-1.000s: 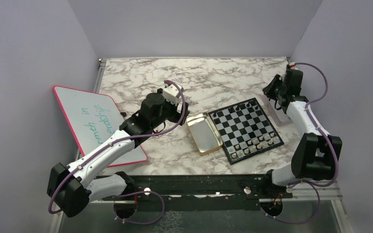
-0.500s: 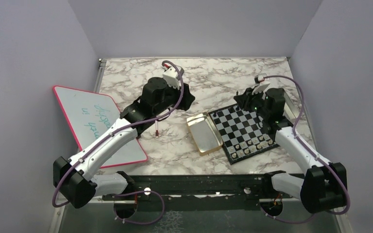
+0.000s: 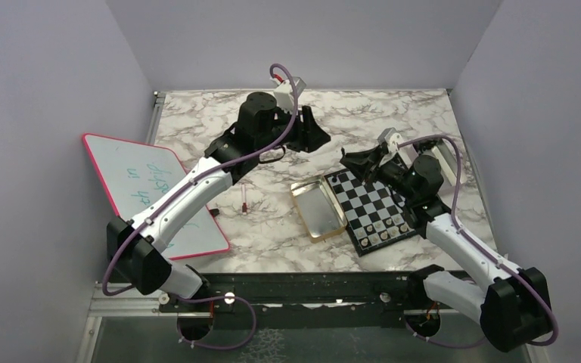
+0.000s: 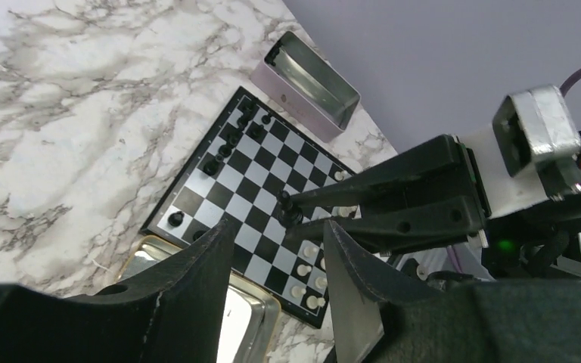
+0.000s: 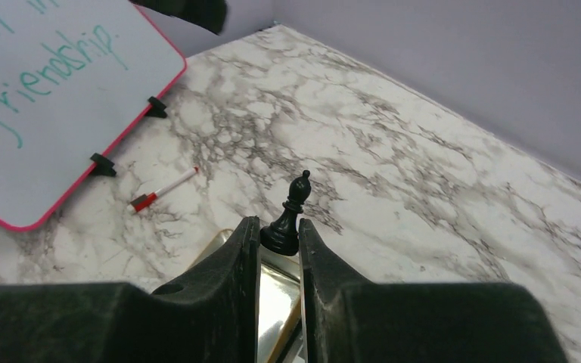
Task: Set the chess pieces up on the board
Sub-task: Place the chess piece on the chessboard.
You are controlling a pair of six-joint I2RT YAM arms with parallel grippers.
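Reaching right arm: it has swung in from the table's right edge, and the right gripper (image 3: 347, 161) now hangs above the far-left corner of the board (image 3: 374, 203).
Right claw: clamped on the round base of a black bishop (image 5: 291, 215), which stands upright between the fingers.
Left arm: it has risen from beside the whiteboard (image 3: 144, 189) towards the far middle; a marker (image 3: 243, 203) that it partly covered is now in full view.
Left claw: the left gripper (image 4: 278, 231) has its fingers apart, with nothing between them.
Table (image 3: 272, 234): smooth white marble with grey veins.
Pale pieces (image 3: 389, 225): tiny, silvery, on the board's near rows.
Board surface: flat square of black and pale grey checks with a thin black border.
Gold tin (image 3: 318, 208): shallow, shiny, with rounded corners, against the board's left edge.
Marker body: thin and white with a red cap.
Whiteboard face: glossy, pink-rimmed, with green handwriting.
Black pieces (image 4: 231, 140): on the far rows.
Far tin (image 4: 310, 91): open, oblong, mirror-like inside, just beyond the board.
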